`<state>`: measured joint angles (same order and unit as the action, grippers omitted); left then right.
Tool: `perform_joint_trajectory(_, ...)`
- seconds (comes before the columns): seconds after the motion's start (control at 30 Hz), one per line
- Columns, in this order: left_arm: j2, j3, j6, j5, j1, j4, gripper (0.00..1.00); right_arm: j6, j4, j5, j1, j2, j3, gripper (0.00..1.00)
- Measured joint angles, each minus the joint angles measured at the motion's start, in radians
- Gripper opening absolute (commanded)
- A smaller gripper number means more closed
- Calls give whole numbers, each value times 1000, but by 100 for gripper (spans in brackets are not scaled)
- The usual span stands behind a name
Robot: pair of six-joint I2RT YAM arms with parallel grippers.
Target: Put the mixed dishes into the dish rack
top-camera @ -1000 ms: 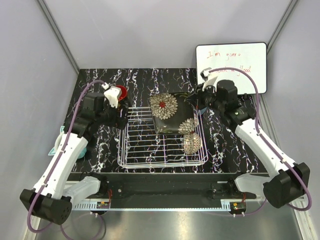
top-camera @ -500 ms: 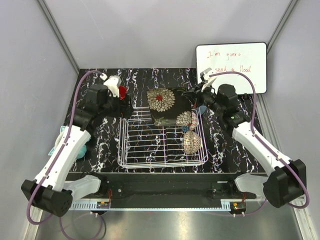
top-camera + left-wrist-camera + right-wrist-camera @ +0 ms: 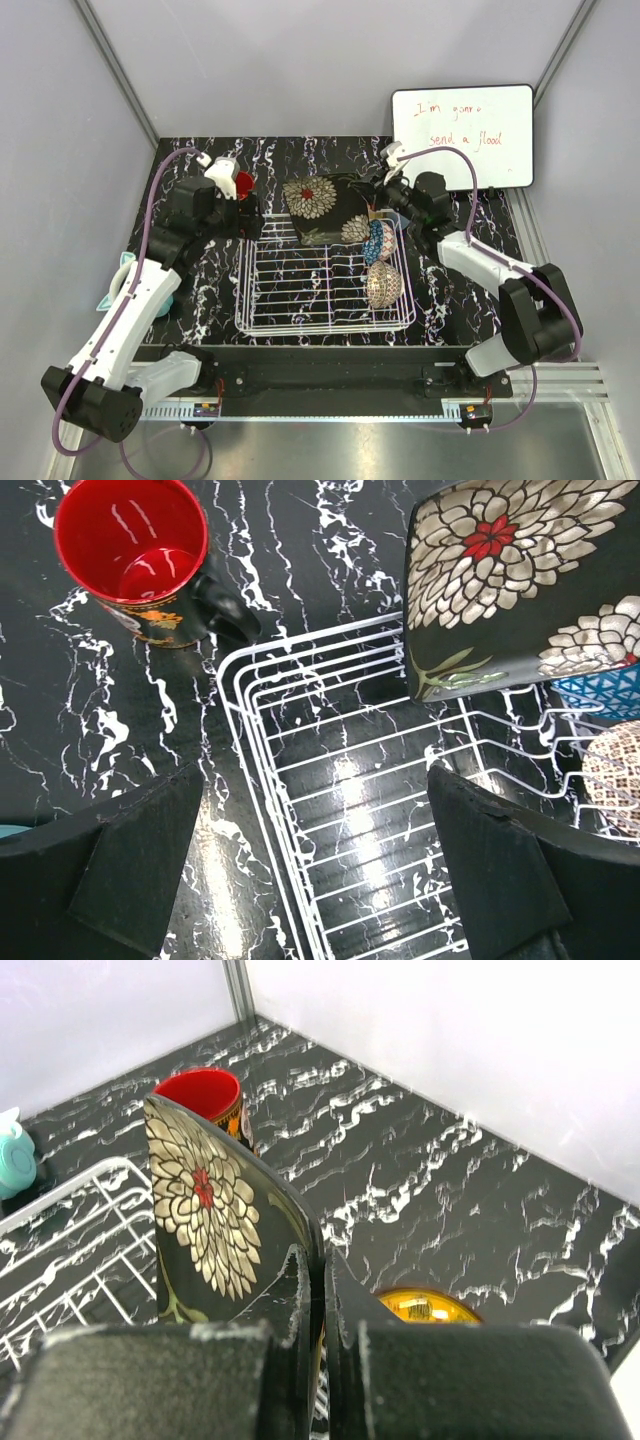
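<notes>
The dish rack [image 3: 325, 290] is a white wire basket mid-table. My right gripper [image 3: 372, 203] is shut on the rim of the floral dark-backed saucer [image 3: 318, 203], holding it tilted on edge over the rack's far side; the right wrist view shows the gripper [image 3: 322, 1280] and saucer [image 3: 205, 1210] close up. A blue bowl [image 3: 378, 241] and a beige-brown bowl [image 3: 383, 286] stand in the rack's right end. The red mug [image 3: 243, 183] stands past the rack's far left corner. My left gripper [image 3: 320, 860] is open and empty over that corner [image 3: 350, 810], with the mug [image 3: 135, 550] ahead of it. A yellow plate [image 3: 425, 1307] lies behind the right fingers.
Teal rounded objects [image 3: 125, 278] sit at the table's left edge. A whiteboard [image 3: 462, 135] leans at the back right. Grey walls close the table on three sides.
My right gripper has carried the saucer left and toward the back and stood it more upright, uncovering the blue bowl. My left gripper shifted slightly toward the back.
</notes>
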<state>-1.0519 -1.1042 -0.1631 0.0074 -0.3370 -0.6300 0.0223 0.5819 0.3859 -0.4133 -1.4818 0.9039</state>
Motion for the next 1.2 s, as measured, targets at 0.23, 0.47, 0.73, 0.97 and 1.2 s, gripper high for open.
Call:
perform_joint_trajectory(0.23, -2, 1, 0, -19, 0, 4, 99, -1, 146, -2, -5, -25, -35, 0)
perform_joint_trajectory(0.47, -17, 1, 0, -39, 0, 30, 99, -1, 257, -20, -6, -7, -132, 0)
perform_joint_trajectory(0.73, -169, -99, 0, -34, 0, 49, 99, 4, 346, -61, -6, 65, -247, 0)
perform_joint_trajectory(0.97, -277, -232, 4, -26, 0, 57, 99, 9, 371, -85, -6, 96, -286, 0)
perform_joint_trajectory(1.2, -367, -325, -2, 83, 0, 65, 99, 34, 346, -77, -6, 93, -266, 0)
